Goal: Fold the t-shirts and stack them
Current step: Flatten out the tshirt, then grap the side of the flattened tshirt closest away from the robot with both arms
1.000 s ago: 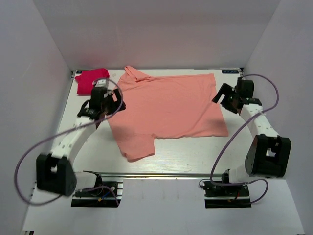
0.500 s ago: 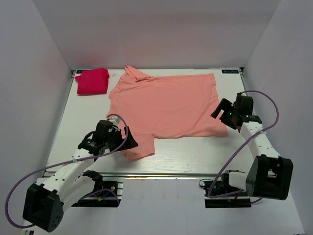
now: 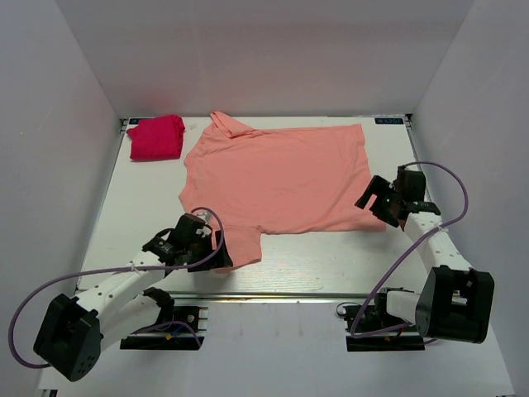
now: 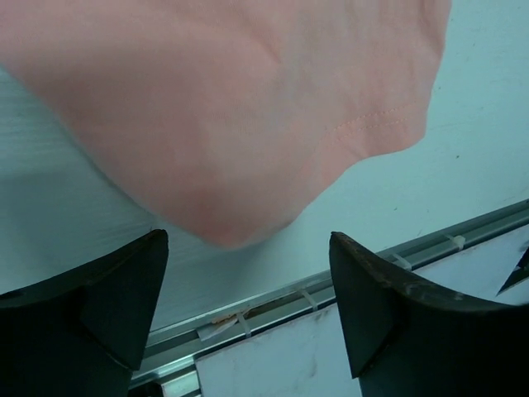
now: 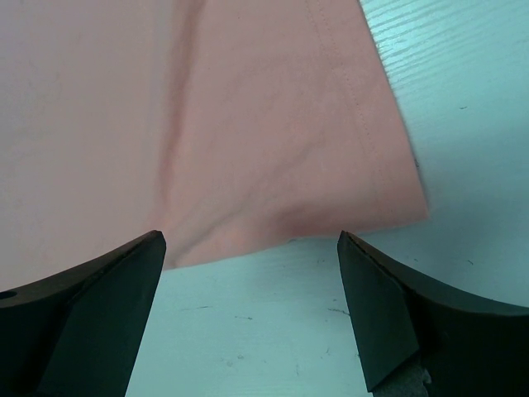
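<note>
The salmon t-shirt [image 3: 281, 178] lies spread flat across the middle of the surface [image 3: 331, 256], with its collar at the far left and its hem to the right. The magenta t-shirt [image 3: 155, 137] sits as a small folded bundle in the far left corner, apart from the salmon one.

The left claw [image 4: 246, 238] is spread wide and holds nothing. It sits low at the near sleeve [image 3: 235, 248], whose rounded edge lies just ahead of the gap between its fingers. The right claw [image 5: 248, 236] is also spread and empty, facing the near edge of the shirt just inside the near right hem corner [image 5: 417, 207].

The main risk is a shallow bite. If either claw closes at the very edge, the soft cotton may slip out once it is lifted. It may also catch only the top layer, so the lower layer stays behind.

The hem corner lies to the right of the right claw's gap, so a grip there would likely leave the corner drooping and the fold skewed.

The left claw works close to the metal rail [image 4: 347, 277] at the near edge, and a low approach could scrape it. Uneven pulls from the two arms would drag the shirt and wrinkle it.
</note>
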